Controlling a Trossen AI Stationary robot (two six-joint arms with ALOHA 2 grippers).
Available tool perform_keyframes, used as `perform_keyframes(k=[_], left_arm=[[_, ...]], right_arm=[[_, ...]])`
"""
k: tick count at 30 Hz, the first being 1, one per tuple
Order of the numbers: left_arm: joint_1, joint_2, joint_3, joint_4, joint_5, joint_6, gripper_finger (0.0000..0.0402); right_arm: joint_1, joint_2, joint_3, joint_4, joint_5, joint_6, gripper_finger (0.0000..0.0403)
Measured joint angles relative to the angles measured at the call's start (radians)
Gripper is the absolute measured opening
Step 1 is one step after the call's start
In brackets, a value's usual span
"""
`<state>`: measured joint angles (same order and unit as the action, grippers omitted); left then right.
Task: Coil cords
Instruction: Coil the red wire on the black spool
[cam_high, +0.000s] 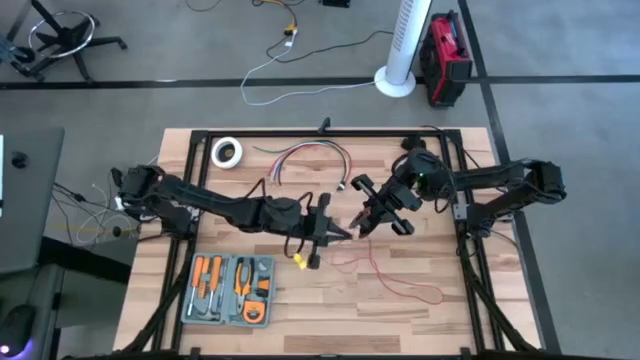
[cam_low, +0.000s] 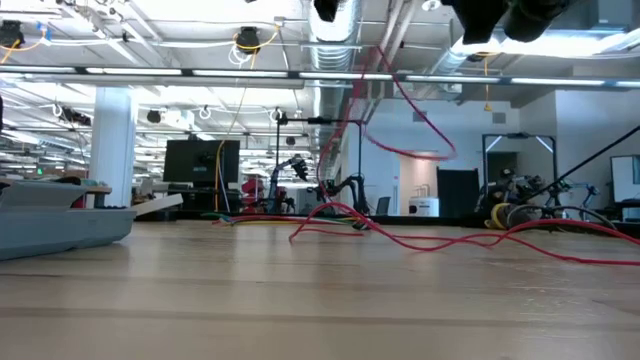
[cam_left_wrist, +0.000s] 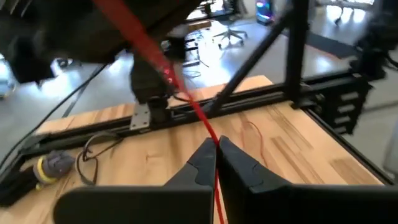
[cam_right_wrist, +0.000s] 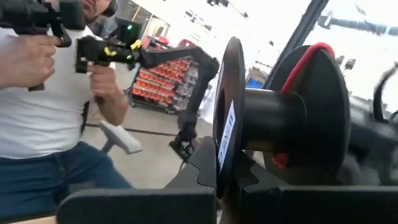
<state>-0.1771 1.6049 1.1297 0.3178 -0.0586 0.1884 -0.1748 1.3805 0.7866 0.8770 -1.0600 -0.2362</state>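
Note:
The cord is a thin red wire. Its loose loops lie on the table (cam_high: 400, 283) (cam_low: 430, 240), and one stretch rises from them to a black spool (cam_high: 372, 208) held above the table's middle. My right gripper (cam_high: 388, 212) is shut on that spool, whose far flange (cam_right_wrist: 311, 112) carries a turn of red wire. Just left of the spool, my left gripper (cam_high: 343, 232) is shut on the wire (cam_left_wrist: 186, 93). My left gripper pinches the red wire between its two fingertips (cam_left_wrist: 215, 147), a single strand. From the tips the wire runs straight and taut up to the spool; behind them it passes back between the fingers (cam_left_wrist: 217, 193). The held stretch is clear of the table. My right gripper pinches the rim of the spool's near flange (cam_right_wrist: 225, 163) between its two fingers, the flange standing edge-on in the gap. The hub (cam_right_wrist: 267, 121) sticks out sideways from the fingers. The spool is lifted clear of the table.
A grey case of orange-handled tools (cam_high: 232, 290) lies near the front left. A white tape roll (cam_high: 227, 152) and a bundle of coloured wires (cam_high: 305, 155) lie at the back. Black frame rails (cam_high: 330, 133) edge the table. A person (cam_right_wrist: 56, 112) sits beyond it.

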Motion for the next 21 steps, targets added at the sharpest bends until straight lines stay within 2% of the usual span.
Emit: perform_keyframes(k=[7, 10, 17, 21], left_arm=[[-0.033, -0.087, -0.001, -0.043, -0.005, 0.088, 0.0000], [-0.031, -0.091, -0.001, -0.044, -0.012, 0.087, 0.0000], [-0.005, -0.045, -0.001, -0.034, -0.013, 0.078, 0.0000], [0.013, -0.046, -0.001, -0.030, -0.015, 0.066, 0.0000]], right_arm=[[-0.041, -0.001, 0.001, -0.241, -0.148, -0.089, 0.0000], [-0.044, -0.001, 0.001, -0.303, -0.148, -0.151, 0.0002], [-0.051, 0.000, 0.001, -0.294, -0.113, -0.155, 0.0046], [-0.058, 0.000, 0.001, -0.293, -0.107, -0.144, 0.0057]])
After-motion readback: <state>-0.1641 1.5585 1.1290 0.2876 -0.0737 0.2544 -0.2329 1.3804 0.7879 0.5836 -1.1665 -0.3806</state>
